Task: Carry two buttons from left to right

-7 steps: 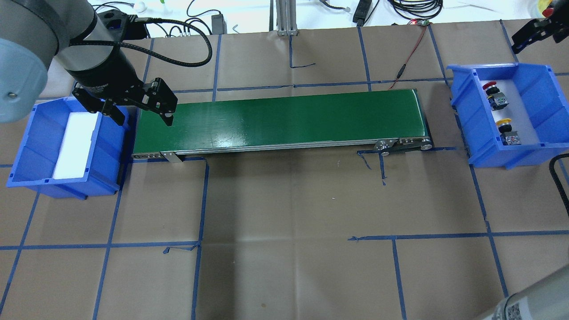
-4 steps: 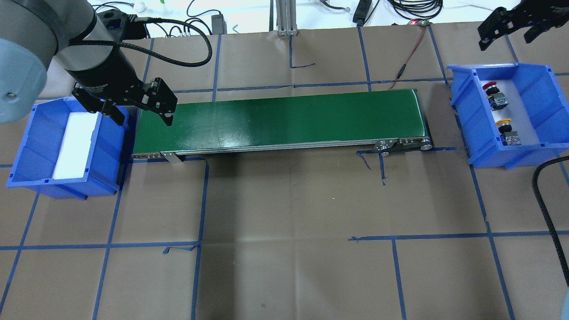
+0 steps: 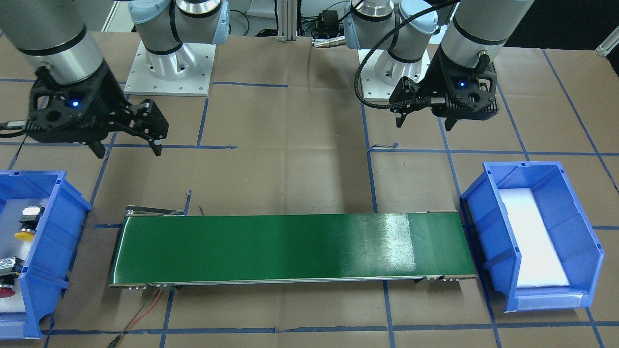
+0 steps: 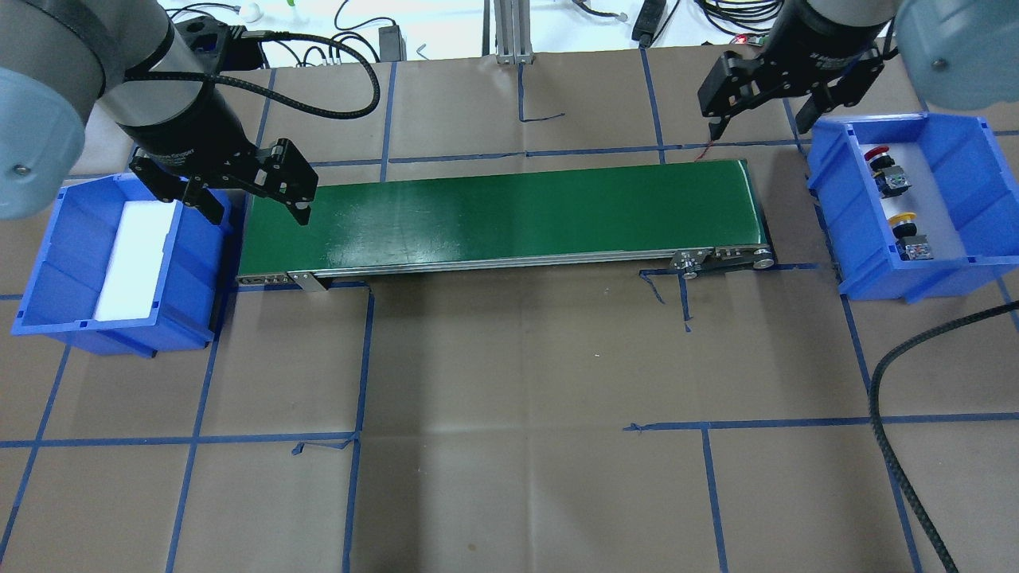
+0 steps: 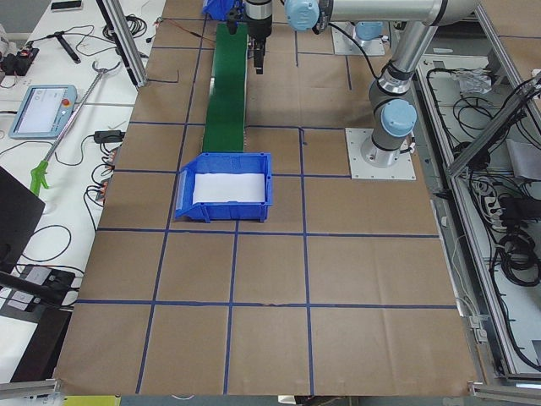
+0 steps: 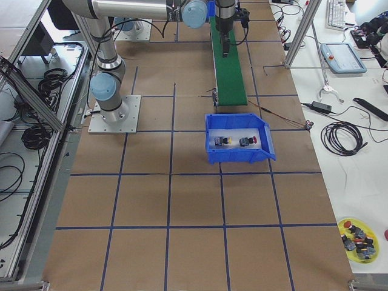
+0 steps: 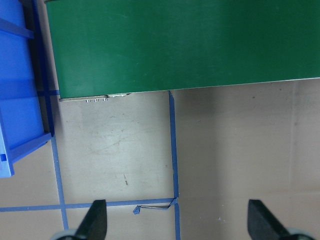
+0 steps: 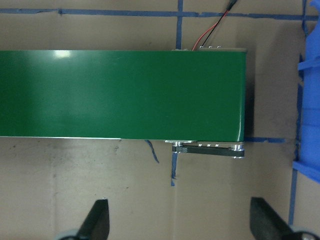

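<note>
Two buttons lie in the right blue bin (image 4: 955,270). The red-capped button (image 4: 882,165) is at its far end and the yellow-capped button (image 4: 907,232) nearer. In the front-facing view the yellow button (image 3: 26,224) and the red button (image 3: 7,280) show at the left edge. My left gripper (image 4: 251,203) is open and empty, above the left end of the green conveyor belt (image 4: 501,215); it also shows in the front-facing view (image 3: 424,123). My right gripper (image 4: 756,127) is open and empty, above the belt's far right corner, left of the bin; it also shows in the front-facing view (image 3: 129,151).
The left blue bin (image 4: 48,255) holds only a white foam pad (image 4: 135,259). A red wire (image 4: 728,111) runs from the belt's far right corner to the back edge. A black cable (image 4: 915,477) loops over the near right of the table.
My right arm has swung left from the far right corner to above the belt's right end. The left arm and both buttons have not moved.
</note>
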`<action>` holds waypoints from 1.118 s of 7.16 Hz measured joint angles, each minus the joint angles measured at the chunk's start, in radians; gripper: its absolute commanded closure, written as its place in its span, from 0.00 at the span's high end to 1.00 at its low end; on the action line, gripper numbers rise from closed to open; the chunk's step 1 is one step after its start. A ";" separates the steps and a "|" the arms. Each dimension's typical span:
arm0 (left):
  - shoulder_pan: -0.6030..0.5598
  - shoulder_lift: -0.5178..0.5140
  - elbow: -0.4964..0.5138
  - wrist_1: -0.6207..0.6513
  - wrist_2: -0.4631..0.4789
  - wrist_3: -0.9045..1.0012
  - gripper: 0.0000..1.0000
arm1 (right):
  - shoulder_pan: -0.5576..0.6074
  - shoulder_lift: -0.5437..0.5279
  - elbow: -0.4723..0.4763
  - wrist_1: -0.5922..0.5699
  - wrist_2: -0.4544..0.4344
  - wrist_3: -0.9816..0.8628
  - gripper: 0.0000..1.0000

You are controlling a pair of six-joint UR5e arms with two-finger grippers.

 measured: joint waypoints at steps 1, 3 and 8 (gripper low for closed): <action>0.000 0.000 0.000 0.000 0.000 0.000 1.00 | 0.026 -0.015 0.029 -0.005 0.002 0.057 1.00; 0.000 0.004 -0.001 0.000 0.000 0.000 1.00 | 0.043 -0.026 0.049 -0.009 0.001 0.095 1.00; 0.000 0.004 -0.001 0.000 0.001 0.000 1.00 | 0.046 -0.070 0.051 -0.006 -0.005 0.102 1.00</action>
